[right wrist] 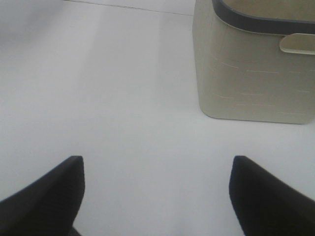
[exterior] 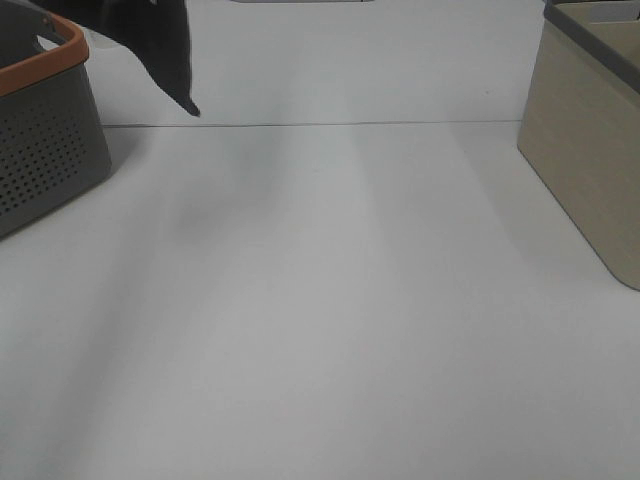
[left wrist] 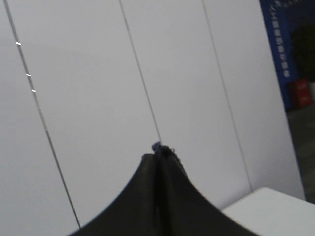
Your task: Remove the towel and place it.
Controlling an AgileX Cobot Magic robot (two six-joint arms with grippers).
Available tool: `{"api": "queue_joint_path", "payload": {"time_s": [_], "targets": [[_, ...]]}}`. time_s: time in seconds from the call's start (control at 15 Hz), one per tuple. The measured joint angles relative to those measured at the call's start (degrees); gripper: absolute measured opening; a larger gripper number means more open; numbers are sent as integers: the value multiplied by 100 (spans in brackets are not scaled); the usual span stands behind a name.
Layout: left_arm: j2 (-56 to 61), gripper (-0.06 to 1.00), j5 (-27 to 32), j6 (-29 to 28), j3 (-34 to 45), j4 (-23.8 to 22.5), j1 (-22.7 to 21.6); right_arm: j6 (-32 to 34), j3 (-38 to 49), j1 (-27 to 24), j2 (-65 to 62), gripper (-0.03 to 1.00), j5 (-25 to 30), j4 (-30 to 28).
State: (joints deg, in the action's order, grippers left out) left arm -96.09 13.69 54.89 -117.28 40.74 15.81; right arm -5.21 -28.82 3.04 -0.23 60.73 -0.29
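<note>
We saw the towel [exterior: 165, 45] hanging in the air at the upper left of the high view, above the back of the white table [exterior: 330, 300] and just beside a grey perforated basket with an orange rim [exterior: 45, 150]. Its long axis ran up and down: it was broad where it left the top of the picture and narrowed to a single sharp corner that pointed straight down, slightly to the right, clear of the table. It looked dark charcoal, almost black, limp and softly folded; we could make out no tag. In the left wrist view the left gripper [left wrist: 157, 153] had its two dark fingers pressed together with a small tuft of dark cloth pinched at the tips, against a pale panelled wall [left wrist: 98, 73]. The right gripper [right wrist: 157, 160] hung over bare table with its fingers [right wrist: 54, 196] spread wide and holding nothing, near a beige basket with a dark rim [right wrist: 251, 73].
</note>
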Motion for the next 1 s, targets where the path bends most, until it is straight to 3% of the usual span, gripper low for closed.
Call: {"api": "queue_joint_path", "payload": {"time_s": [0.07,0.4,0.6,0.87,1.0], "targets": [[-6,0,693,0,0,86,0,0,0,0,0,79,0,0],[-74,0,2922,-143,0,269,0,-6,0,0,0,79,0,29],[-258,0,3890,-269,0,286,0,-6,0,0,0,79,0,103],[-378,0,5414,-275,0,143,0,-246,0,0,0,79,0,905],[-464,0,5569,-269,138,-241,0,-894,-34,0,46,79,-206,1656]]}}
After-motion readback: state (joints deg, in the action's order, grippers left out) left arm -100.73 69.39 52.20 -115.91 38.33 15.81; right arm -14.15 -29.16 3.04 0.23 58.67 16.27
